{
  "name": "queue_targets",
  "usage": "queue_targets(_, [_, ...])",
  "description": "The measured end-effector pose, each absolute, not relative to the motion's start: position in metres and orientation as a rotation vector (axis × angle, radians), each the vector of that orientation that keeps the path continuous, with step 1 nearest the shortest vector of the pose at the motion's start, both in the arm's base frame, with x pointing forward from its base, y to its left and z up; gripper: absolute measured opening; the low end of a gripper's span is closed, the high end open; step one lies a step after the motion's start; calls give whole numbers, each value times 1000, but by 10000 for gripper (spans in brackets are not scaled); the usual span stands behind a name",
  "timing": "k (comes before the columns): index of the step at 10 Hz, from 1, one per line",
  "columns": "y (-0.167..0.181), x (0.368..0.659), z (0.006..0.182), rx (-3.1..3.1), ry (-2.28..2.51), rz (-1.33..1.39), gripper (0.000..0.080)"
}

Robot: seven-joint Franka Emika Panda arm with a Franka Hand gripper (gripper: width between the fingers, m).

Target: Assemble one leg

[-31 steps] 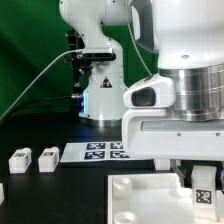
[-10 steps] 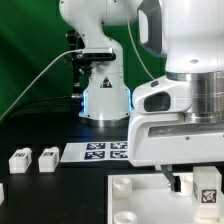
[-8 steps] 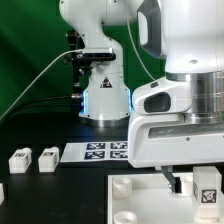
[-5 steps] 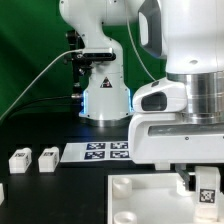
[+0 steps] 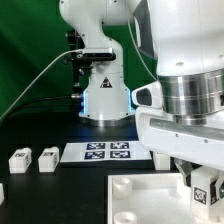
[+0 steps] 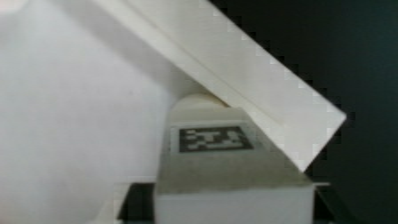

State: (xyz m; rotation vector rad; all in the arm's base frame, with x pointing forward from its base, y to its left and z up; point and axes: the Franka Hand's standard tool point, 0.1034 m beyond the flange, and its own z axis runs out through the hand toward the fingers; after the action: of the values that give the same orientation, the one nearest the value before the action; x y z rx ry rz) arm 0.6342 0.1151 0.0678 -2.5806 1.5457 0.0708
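My gripper (image 5: 198,180) is at the exterior view's lower right, shut on the leg (image 5: 208,190), a small white post with a black-and-white tag. It holds the leg about upright, just over the right part of the large white panel (image 5: 135,200), which has round holes. In the wrist view the leg (image 6: 217,160) fills the middle with its tag facing the camera, its far end at the panel's (image 6: 71,120) edge. The dark fingers (image 6: 139,205) press on both its sides.
Two more white legs (image 5: 20,159) (image 5: 48,158) lie on the black table at the exterior view's left, with a further white part (image 5: 2,190) at the left edge. The marker board (image 5: 105,151) lies behind the panel. The robot base (image 5: 100,95) stands at the back.
The wrist has turned in the last half second. The held leg now sits turned and slightly lower over the panel. The loose legs have not moved.
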Motion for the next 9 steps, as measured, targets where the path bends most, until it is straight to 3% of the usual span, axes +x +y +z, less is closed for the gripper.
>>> queue_targets(2, [120, 631, 68, -2222, 1990, 94, 294])
queue_targets(7, [124, 631, 68, -2087, 2125, 115, 294])
queue_targets(8, [124, 630, 68, -2156, 2060, 113, 472])
queue_targets(9, [124, 629, 68, -2261, 1952, 123, 472])
